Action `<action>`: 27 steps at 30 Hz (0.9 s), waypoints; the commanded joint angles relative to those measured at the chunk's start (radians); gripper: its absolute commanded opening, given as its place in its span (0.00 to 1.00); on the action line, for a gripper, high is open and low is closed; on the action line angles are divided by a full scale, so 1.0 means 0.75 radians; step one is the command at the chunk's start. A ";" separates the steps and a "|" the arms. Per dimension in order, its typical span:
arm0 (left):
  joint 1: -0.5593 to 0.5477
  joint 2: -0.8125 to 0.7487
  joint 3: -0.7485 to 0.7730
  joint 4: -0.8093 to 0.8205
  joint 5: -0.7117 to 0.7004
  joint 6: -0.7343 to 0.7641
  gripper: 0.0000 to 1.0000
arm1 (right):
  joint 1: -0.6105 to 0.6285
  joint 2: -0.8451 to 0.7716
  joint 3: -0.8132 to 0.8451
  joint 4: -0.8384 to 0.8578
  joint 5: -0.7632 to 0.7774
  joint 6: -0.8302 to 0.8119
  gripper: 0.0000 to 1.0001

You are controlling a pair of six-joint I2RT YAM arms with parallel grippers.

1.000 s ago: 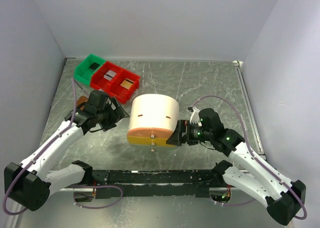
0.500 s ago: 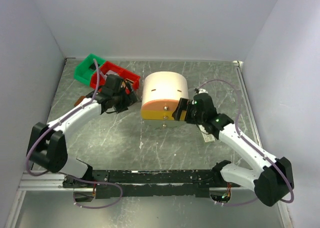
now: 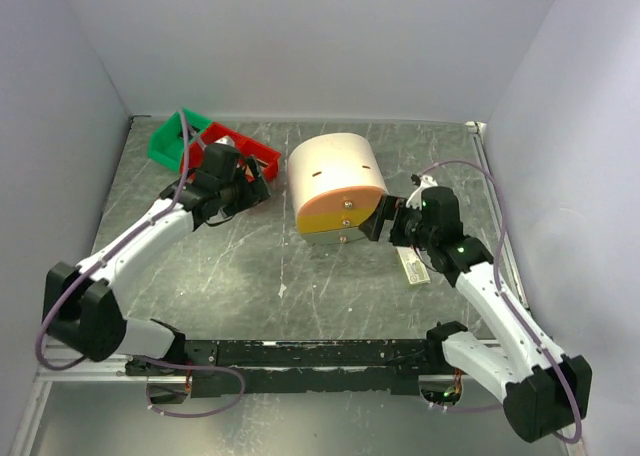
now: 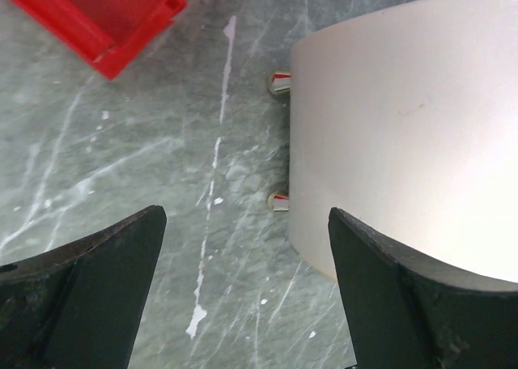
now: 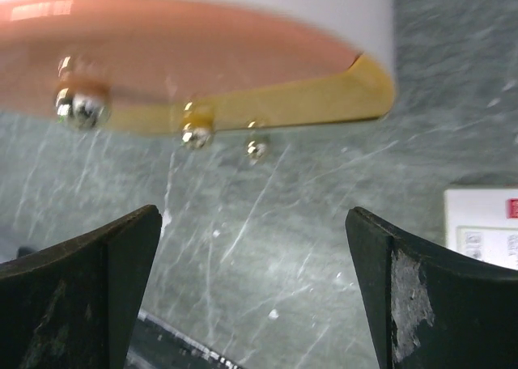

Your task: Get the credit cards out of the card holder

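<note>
Pincers both hang released and empty: my left gripper (image 4: 245,223) hovers over the table (image 4: 121,167) between the red bin (image 4: 113,13) and the big cream round-topped container (image 3: 335,176), while my right gripper (image 5: 252,223) faces that container's orange-and-yellow end. I judge they flank it because it fills the middle and nothing is yet ready to grasp. Neither the card holder nor the credit cards show clearly in any view; a flat printed cream item (image 3: 413,266) lies beside my right arm.
</note>
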 commanded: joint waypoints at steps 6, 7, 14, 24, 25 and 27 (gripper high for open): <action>0.028 -0.349 -0.089 -0.276 -0.322 0.097 0.94 | 0.252 -0.112 -0.209 0.136 -0.046 0.226 1.00; 0.029 -0.382 -0.092 -0.304 -0.348 0.102 0.94 | 0.306 -0.097 -0.201 0.164 0.014 0.248 1.00; 0.031 -0.589 -0.114 -0.406 -0.517 0.124 0.93 | 0.483 0.162 -0.160 0.463 0.311 0.409 1.00; 0.033 -0.726 -0.129 -0.507 -0.561 0.114 0.94 | 0.539 0.479 -0.024 0.740 0.720 0.513 1.00; 0.033 -0.726 -0.126 -0.512 -0.559 0.117 0.94 | 0.538 0.510 -0.008 0.750 0.748 0.522 1.00; 0.033 -0.721 -0.118 -0.522 -0.557 0.126 0.94 | 0.538 0.575 0.041 0.776 0.783 0.528 1.00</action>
